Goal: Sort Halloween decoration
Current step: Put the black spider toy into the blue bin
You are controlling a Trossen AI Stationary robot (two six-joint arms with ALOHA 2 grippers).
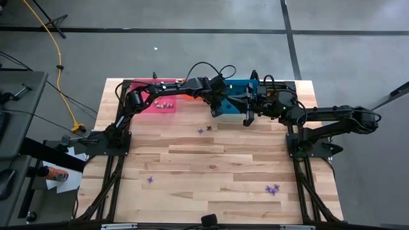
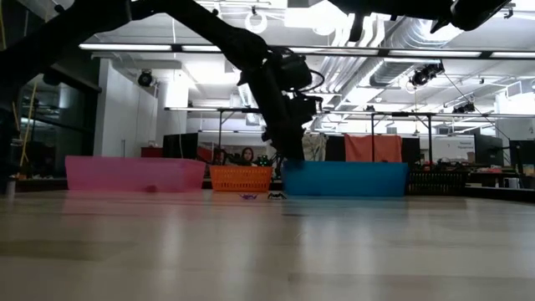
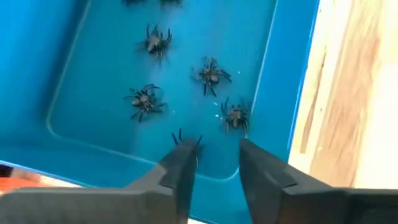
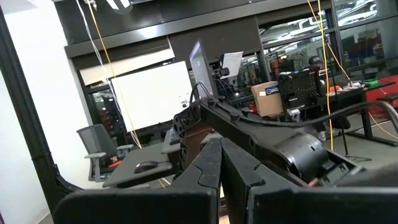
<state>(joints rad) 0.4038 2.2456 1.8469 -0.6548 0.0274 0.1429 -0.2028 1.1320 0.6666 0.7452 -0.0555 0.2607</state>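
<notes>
My left gripper (image 3: 214, 155) is open and hangs over the blue bin (image 1: 235, 104), close above its floor (image 3: 93, 93). Several black spider trinkets (image 3: 210, 74) lie on that floor, and one spider (image 3: 186, 140) shows right at one fingertip. My right gripper (image 4: 217, 152) is shut and empty; it hovers by the blue bin's near right side (image 1: 246, 115) and looks out into the room. Loose trinkets lie on the table: a purple one (image 1: 200, 131) and a black one (image 1: 209, 128) near the bins, and more purple ones (image 1: 273, 189) toward the near edge. My left gripper is open. The spider (image 3: 186, 140) lies at the tip of one finger (image 3: 180, 165) on the bin's floor. I cannot tell whether the finger touches it.
A pink bin (image 1: 160, 102) with pale trinkets (image 1: 163, 103), an orange bin (image 2: 241, 178) and the blue bin (image 2: 344, 178) stand in a row along the far edge. Another purple trinket (image 1: 151, 180) lies near left. The wooden table's (image 1: 211, 166) middle is bare.
</notes>
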